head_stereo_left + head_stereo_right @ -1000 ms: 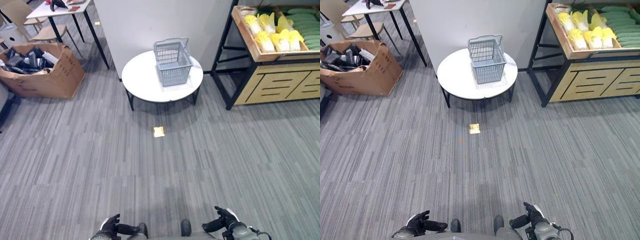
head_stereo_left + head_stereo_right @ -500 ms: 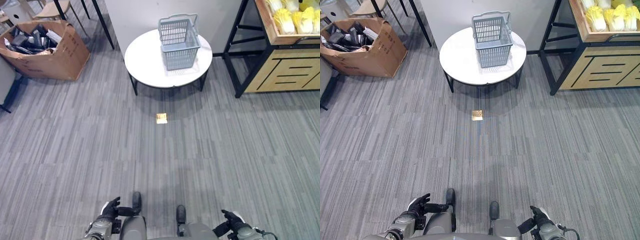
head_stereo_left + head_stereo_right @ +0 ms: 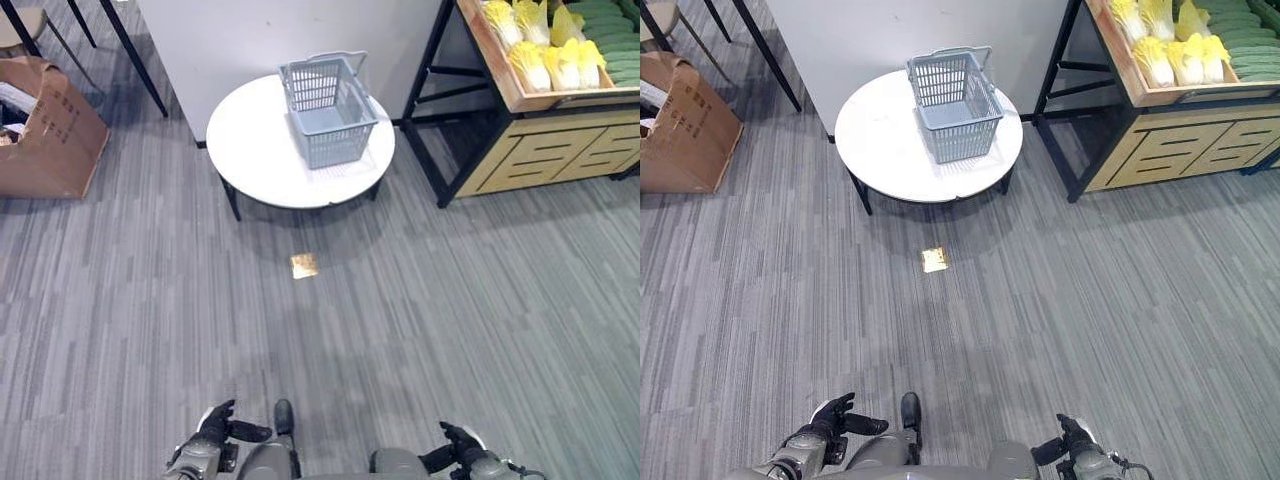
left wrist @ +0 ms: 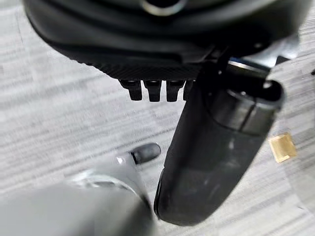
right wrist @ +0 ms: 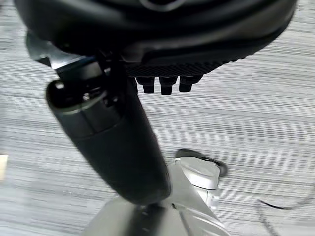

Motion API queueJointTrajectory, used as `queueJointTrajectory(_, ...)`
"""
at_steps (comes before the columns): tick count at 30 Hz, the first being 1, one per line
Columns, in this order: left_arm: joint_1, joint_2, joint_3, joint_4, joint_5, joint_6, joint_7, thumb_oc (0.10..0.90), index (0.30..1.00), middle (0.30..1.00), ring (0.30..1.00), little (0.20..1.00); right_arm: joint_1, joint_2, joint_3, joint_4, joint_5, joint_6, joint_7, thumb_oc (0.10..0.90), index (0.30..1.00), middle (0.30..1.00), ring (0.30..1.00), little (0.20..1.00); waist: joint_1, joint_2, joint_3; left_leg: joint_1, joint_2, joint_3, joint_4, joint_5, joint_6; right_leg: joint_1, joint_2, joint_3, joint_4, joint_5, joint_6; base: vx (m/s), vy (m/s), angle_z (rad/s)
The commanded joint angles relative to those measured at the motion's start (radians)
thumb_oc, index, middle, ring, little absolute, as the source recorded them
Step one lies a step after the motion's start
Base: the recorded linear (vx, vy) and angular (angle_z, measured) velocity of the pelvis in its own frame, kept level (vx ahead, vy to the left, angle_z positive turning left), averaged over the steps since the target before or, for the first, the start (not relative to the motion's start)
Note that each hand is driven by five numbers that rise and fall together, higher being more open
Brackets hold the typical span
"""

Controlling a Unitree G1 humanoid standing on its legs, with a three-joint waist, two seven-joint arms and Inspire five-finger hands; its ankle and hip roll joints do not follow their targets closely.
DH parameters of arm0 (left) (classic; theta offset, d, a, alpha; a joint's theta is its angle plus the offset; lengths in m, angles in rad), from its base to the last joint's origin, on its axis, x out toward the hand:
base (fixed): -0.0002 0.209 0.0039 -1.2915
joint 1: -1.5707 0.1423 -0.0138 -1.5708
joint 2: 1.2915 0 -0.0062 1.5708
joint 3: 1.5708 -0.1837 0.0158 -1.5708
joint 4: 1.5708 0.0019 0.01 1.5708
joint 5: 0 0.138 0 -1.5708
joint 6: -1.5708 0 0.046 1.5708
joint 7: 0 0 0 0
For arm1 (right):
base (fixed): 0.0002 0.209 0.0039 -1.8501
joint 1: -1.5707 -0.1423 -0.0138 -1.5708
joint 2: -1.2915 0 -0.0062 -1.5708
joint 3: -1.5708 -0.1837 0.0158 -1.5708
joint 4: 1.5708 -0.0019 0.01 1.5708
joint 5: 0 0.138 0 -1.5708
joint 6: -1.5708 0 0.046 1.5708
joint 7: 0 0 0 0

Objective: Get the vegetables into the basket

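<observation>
A grey-blue plastic basket (image 3: 328,108) stands on a round white table (image 3: 250,145) ahead of me, with nothing visible inside it. At the far right, a wooden shelf (image 3: 545,150) holds yellow-white cabbages (image 3: 545,62) and green cucumbers (image 3: 618,45). My left hand (image 3: 222,432) and right hand (image 3: 456,456) hang low at the bottom edge, far from the table and shelf. In the wrist views the left hand (image 4: 211,147) and the right hand (image 5: 113,142) hang relaxed over the grey floor, holding nothing.
A brown cardboard box (image 3: 45,135) sits at the left. A white wall block (image 3: 290,30) rises behind the table. The shelf's black frame (image 3: 428,110) stands just right of the table. A small yellowish tag (image 3: 304,265) lies on the grey carpet.
The whole picture has shifted, so the camera has moved: table and basket sit further left, and more of the shelf shows. Both hands stay low and hold nothing.
</observation>
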Motion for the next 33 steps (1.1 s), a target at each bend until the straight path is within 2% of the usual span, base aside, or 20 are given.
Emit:
queueJointTrajectory(1, 0.037, 0.036, 0.023, -0.002, 0.015, -0.002, 0.001, 0.9, 1.0, 1.0, 1.0, 1.0, 0.01, 0.012, 0.025, -0.047, 0.023, -0.009, 0.008, 0.9, 1.0, 1.0, 1.0, 1.0, 0.006, -0.009, 0.024, -0.066, 0.036, -0.022, 0.115, -0.06, -0.013, 0.048, 0.0, -0.067, -0.161, 0.3, 0.013, 0.29, 0.292, -0.07)
queueJointTrajectory(4, 0.022, 0.043, 0.021, 0.01, 0.029, -0.001, -0.002, 0.9, 1.0, 1.0, 1.0, 1.0, -0.008, 0.009, 0.023, -0.055, 0.049, -0.017, 0.008, 0.9, 1.0, 1.0, 1.0, 1.0, -0.018, 0.002, 0.049, 0.002, 0.023, -0.025, 0.074, -0.08, -0.018, -0.063, 0.035, -0.109, -0.233, 0.212, -0.007, 0.24, 0.144, -0.17)
queueJointTrajectory(6, 0.017, 0.043, 0.021, 0.014, 0.032, 0.0, -0.003, 0.9, 1.0, 1.0, 1.0, 1.0, -0.012, 0.009, 0.022, -0.053, 0.055, -0.018, 0.007, 0.9, 1.0, 1.0, 1.0, 1.0, -0.024, 0.0, 0.061, 0.023, 0.018, -0.029, 0.07, -0.091, -0.018, -0.07, 0.032, -0.123, -0.261, 0.203, -0.006, 0.18, 0.017, 0.01)
queueJointTrajectory(7, 0.012, 0.041, 0.022, 0.017, 0.038, -0.002, 0.003, 0.9, 1.0, 1.0, 1.0, 1.0, -0.022, 0.012, 0.018, -0.057, 0.064, -0.019, -0.001, 0.9, 1.0, 1.0, 1.0, 1.0, -0.033, -0.006, 0.068, 0.057, 0.01, -0.028, 0.059, -0.112, -0.025, -0.097, 0.015, -0.15, -0.37, 0.217, 0.006, 0.26, -0.035, 0.07)
queueJointTrajectory(9, 0.01, 0.037, 0.023, 0.021, 0.04, -0.005, 0.005, 0.9, 1.0, 1.0, 1.0, 1.0, -0.026, 0.011, 0.012, -0.057, 0.07, -0.018, -0.007, 0.9, 1.0, 1.0, 1.0, 1.0, -0.047, -0.007, 0.077, 0.091, 0.008, -0.038, 0.054, -0.132, -0.037, -0.117, 0.002, -0.148, -0.476, 0.254, 0.023, 0.27, -0.054, 0.08)
queueJointTrajectory(13, 0.014, 0.03, 0.026, 0.021, 0.042, -0.008, 0.001, 0.9, 1.0, 1.0, 1.0, 1.0, -0.023, 0.01, 0.009, -0.061, 0.065, -0.016, -0.004, 0.9, 1.0, 1.0, 1.0, 1.0, -0.067, -0.005, 0.079, 0.144, 0.01, -0.069, 0.062, -0.174, -0.053, -0.145, -0.01, -0.095, -0.571, 0.306, 0.041, 0.29, -0.092, 0.2)
queueJointTrajectory(15, 0.022, 0.027, 0.03, 0.026, 0.042, -0.007, -0.003, 0.9, 1.0, 1.0, 1.0, 1.0, -0.016, 0.009, 0.013, -0.058, 0.056, -0.012, 0.005, 0.9, 1.0, 1.0, 1.0, 1.0, -0.071, 0.002, 0.07, 0.192, 0.016, -0.094, 0.06, -0.19, -0.064, -0.157, -0.008, -0.084, -0.571, 0.316, 0.045, 0.37, -0.158, 0.44)
queueJointTrajectory(18, 0.042, 0.02, 0.041, 0.038, 0.047, -0.002, -0.01, 0.9, 1.0, 1.0, 1.0, 1.0, -0.004, 0.001, 0.023, -0.065, 0.041, -0.012, 0.016, 0.9, 1.0, 1.0, 1.0, 1.0, -0.074, 0.013, 0.041, 0.245, 0.04, -0.113, 0.066, -0.187, -0.085, -0.14, 0.014, -0.104, -0.536, 0.3, 0.025, 0.37, -0.225, 0.26)
queueJointTrajectory(20, 0.049, 0.004, 0.039, 0.042, 0.042, 0.0, -0.015, 0.9, 1.0, 1.0, 1.0, 1.0, -0.001, -0.019, 0.026, -0.071, 0.039, -0.016, 0.02, 0.9, 1.0, 1.0, 1.0, 1.0, -0.082, 0.039, 0.022, 0.235, 0.086, -0.133, 0.139, -0.09, -0.136, -0.104, 0.06, -0.133, -0.527, 0.268, -0.014, 0.35, -0.294, 0.22)
queueJointTrajectory(21, 0.049, 0.004, 0.038, 0.042, 0.042, 0.0, -0.015, 0.9, 1.0, 1.0, 1.0, 1.0, -0.001, -0.02, 0.026, -0.071, 0.039, -0.016, 0.02, 0.9, 1.0, 1.0, 1.0, 1.0, -0.083, 0.04, 0.022, 0.234, 0.086, -0.134, 0.139, -0.09, -0.137, -0.103, 0.06, -0.135, -0.527, 0.268, -0.014, 0.16, -0.18, 0.21)
queueJointTrajectory(22, 0.046, 0.0, 0.033, 0.03, 0.042, -0.004, -0.01, 0.9, 1.0, 1.0, 1.0, 1.0, -0.002, -0.029, 0.023, -0.07, 0.041, -0.019, 0.017, 0.9, 1.0, 1.0, 1.0, 1.0, -0.083, 0.046, 0.02, 0.212, 0.101, -0.137, 0.195, -0.043, -0.157, -0.088, 0.071, -0.151, -0.527, 0.251, -0.029, 0.17, -0.202, 0.14)
queueJointTrajectory(23, 0.037, 0.006, 0.036, 0.011, 0.03, -0.011, 0.008, 0.9, 1.0, 1.0, 1.0, 1.0, -0.001, -0.04, 0.024, -0.07, 0.043, -0.02, 0.011, 0.9, 1.0, 1.0, 1.0, 1.0, -0.08, 0.045, 0.023, 0.183, 0.109, -0.147, 0.273, 0.01, -0.174, -0.072, 0.077, -0.159, -0.53, 0.238, -0.049, 0.3, -0.369, 0.15)
queueJointTrajectory(24, 0.022, 0.011, 0.056, -0.007, -0.025, -0.02, 0.026, 0.9, 1.0, 1.0, 1.0, 1.0, -0.005, -0.061, 0.009, -0.054, 0.057, -0.027, -0.004, 0.9, 1.0, 1.0, 1.0, 1.0, -0.069, 0.042, 0.041, 0.11, 0.106, -0.179, 0.42, 0.057, -0.187, -0.039, 0.082, -0.174, -0.536, 0.21, -0.075, 0.22, -0.289, 0.24)
queueJointTrajectory(25, 0.022, 0.011, 0.056, -0.007, -0.025, -0.02, 0.026, 0.9, 1.0, 1.0, 1.0, 1.0, -0.005, -0.061, 0.01, -0.054, 0.057, -0.027, -0.004, 0.9, 1.0, 1.0, 1.0, 1.0, -0.071, 0.04, 0.039, 0.107, 0.104, -0.181, 0.419, 0.059, -0.187, -0.041, 0.079, -0.175, -0.536, 0.211, -0.075, 0.3, -0.291, 0.43)
queueJointTrajectory(26, 0.007, 0.01, 0.044, -0.025, -0.036, -0.027, 0.035, 0.9, 1.0, 1.0, 1.0, 1.0, -0.004, -0.074, -0.007, -0.026, 0.068, -0.025, -0.022, 0.9, 1.0, 1.0, 1.0, 1.0, -0.062, 0.041, 0.05, 0.074, 0.12, -0.177, 0.426, 0.093, -0.177, -0.005, 0.09, -0.178, -0.537, 0.173, -0.092, 0.23, -0.144, 0.4)
queueJointTrajectory(28, 0.003, 0.008, 0.038, -0.029, -0.04, -0.027, 0.035, 0.9, 1.0, 1.0, 1.0, 1.0, -0.006, -0.076, -0.008, -0.019, 0.07, -0.023, -0.025, 0.9, 1.0, 1.0, 1.0, 1.0, -0.059, 0.039, 0.054, 0.058, 0.119, -0.172, 0.425, 0.092, -0.171, 0.012, 0.092, -0.178, -0.543, 0.167, -0.095, 0.23, -0.12, 0.19)
queueJointTrajectory(29, 0.002, 0.0, 0.026, -0.031, -0.035, -0.029, 0.037, 0.9, 1.0, 1.0, 1.0, 1.0, 0.001, -0.081, -0.014, -0.001, 0.065, -0.019, -0.027, 0.9, 1.0, 1.0, 1.0, 1.0, -0.049, 0.03, 0.06, -0.018, 0.106, -0.156, 0.368, 0.054, -0.15, 0.036, 0.085, -0.179, -0.551, 0.149, -0.09, 0.26, -0.088, -0.06)
queueJointTrajectory(30, 0.001, -0.002, 0.022, -0.033, -0.036, -0.029, 0.039, 0.9, 1.0, 1.0, 1.0, 1.0, 0.002, -0.083, -0.011, 0.001, 0.06, -0.017, -0.027, 0.9, 1.0, 1.0, 1.0, 1.0, -0.044, 0.031, 0.063, -0.041, 0.107, -0.145, 0.338, 0.038, -0.144, 0.05, 0.086, -0.18, -0.556, 0.137, -0.087, 0.35, -0.087, 0.08)
queueJointTrajectory(32, 0.006, -0.004, 0.018, -0.037, -0.039, -0.034, 0.045, 0.9, 1.0, 1.0, 1.0, 1.0, 0.009, -0.086, -0.013, 0.006, 0.054, -0.016, -0.033, 0.9, 1.0, 1.0, 1.0, 1.0, -0.031, 0.033, 0.068, -0.097, 0.11, -0.122, 0.24, 0.021, -0.138, 0.069, 0.085, -0.179, -0.556, 0.111, -0.083, 0.2, 0.01, 0.16)
queueJointTrajectory(33, 0.006, -0.004, 0.017, -0.037, -0.039, -0.034, 0.045, 0.9, 1.0, 1.0, 1.0, 1.0, 0.009, -0.086, -0.013, 0.006, 0.054, -0.016, -0.033, 0.9, 1.0, 1.0, 1.0, 1.0, -0.03, 0.032, 0.069, -0.093, 0.11, -0.12, 0.239, 0.02, -0.138, 0.071, 0.084, -0.178, -0.555, 0.11, -0.083, 0.3, 0.073, -0.05)
